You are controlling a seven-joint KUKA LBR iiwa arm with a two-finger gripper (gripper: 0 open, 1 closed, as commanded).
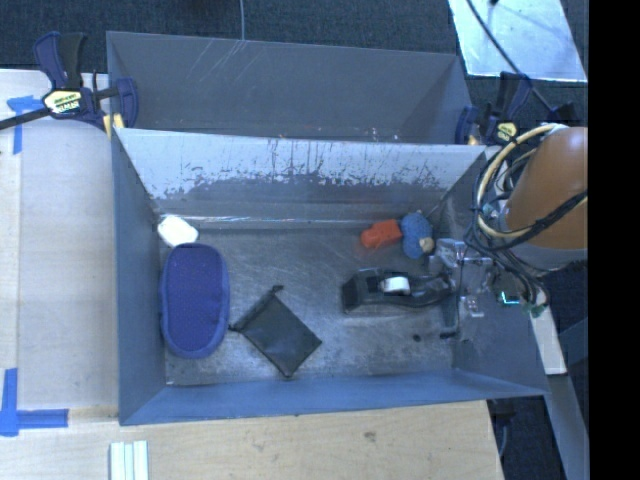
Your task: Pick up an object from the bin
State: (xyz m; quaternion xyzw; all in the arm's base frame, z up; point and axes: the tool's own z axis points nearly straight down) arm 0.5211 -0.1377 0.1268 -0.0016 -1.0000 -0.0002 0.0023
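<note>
In the grey bin (pixel 290 398) I count six loose things, one of each kind.

The biggest is a blue oval pouch (pixel 195 298). It lies flat by the left wall.

Next is a flat black square (pixel 280 335). It is turned like a diamond. It sits near the front wall, just beside the pouch on its right.

Then comes a long black thing (pixel 385 290) with a white roll in its middle. It lies on the floor in the right half of the bin, pointing toward the right wall.

Behind it, close to the back wall, are a small orange lump (pixel 380 234) and a blue round thing (pixel 416 232). These two sit just beside each other.

The smallest is a white lump (pixel 178 230) near the back left corner, just behind the pouch.

My arm (pixel 550 198) comes in over the right wall. The gripper (pixel 462 303) is low by the right wall, at the right end of the long black thing. It looks to be touching it, but I am not sure. I cannot tell if the gripper is open or closed, or if it has hold of anything.
</note>
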